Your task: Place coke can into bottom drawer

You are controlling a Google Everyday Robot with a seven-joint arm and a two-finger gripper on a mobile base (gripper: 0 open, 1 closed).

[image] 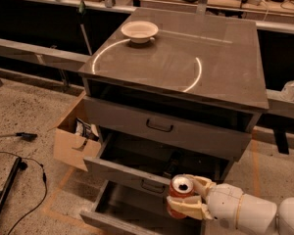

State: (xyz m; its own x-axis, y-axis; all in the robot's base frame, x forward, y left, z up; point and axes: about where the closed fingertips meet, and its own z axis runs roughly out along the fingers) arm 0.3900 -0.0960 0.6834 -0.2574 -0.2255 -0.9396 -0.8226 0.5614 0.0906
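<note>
The gripper (180,199) sits low at the front right of the grey cabinet (186,67), its cream fingers (187,210) closed around the coke can (182,189) from the right side. The can stands upright, silver top facing up, above the right part of the open bottom drawer (97,214) and just in front of the middle drawer (122,173), which is also pulled out. Whether the can touches the drawer floor cannot be told. The top drawer (137,121) is pulled out only slightly. 1 white bowl (139,31) rests on the cabinet's top, well apart from the can. A cardboard box (71,146) stands on the floor beside the cabinet's left side.
</note>
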